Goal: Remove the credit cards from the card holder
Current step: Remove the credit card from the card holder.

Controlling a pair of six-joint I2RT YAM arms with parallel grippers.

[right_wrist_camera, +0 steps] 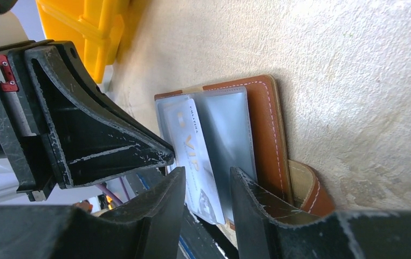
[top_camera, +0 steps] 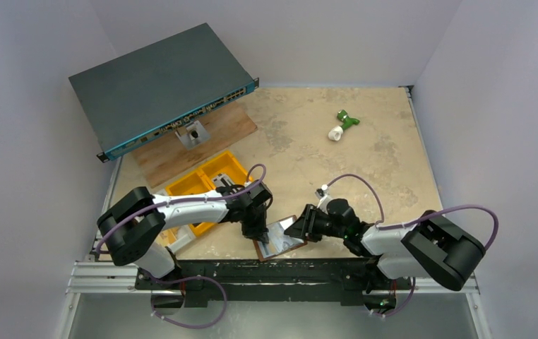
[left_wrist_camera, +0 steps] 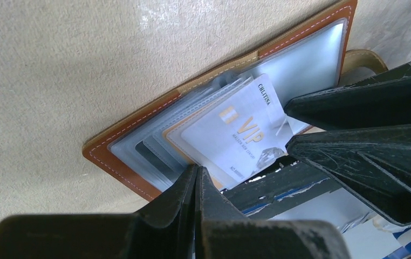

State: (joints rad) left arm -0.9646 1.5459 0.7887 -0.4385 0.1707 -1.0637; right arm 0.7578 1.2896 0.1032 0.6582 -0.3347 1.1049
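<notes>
Your card holder [top_camera: 280,244] lies open and flat at the near edge of the counter [top_camera: 301,148], just right of the yellow bin [top_camera: 206,180] and between your two arms. Its brown leather cover is down and its clear sleeves are fanned upward.

One pale credit card [left_wrist_camera: 235,135] printed "VIP" lies askew on top of those sleeves, inside the holder's outline. You cannot tell from these views whether a sleeve still covers it.

Your left tool [left_wrist_camera: 197,172] is fully closed, finger against finger, with nothing between them. Its tip comes down at the near edge of the card and sleeves, and in the right wrist view it touches the card's long side.

Your right tool [right_wrist_camera: 207,175] reaches in from the right with its jaws partly open. The end of the card and a sleeve lie in the gap between them. There is space on both sides, so it has hold of nothing.
</notes>
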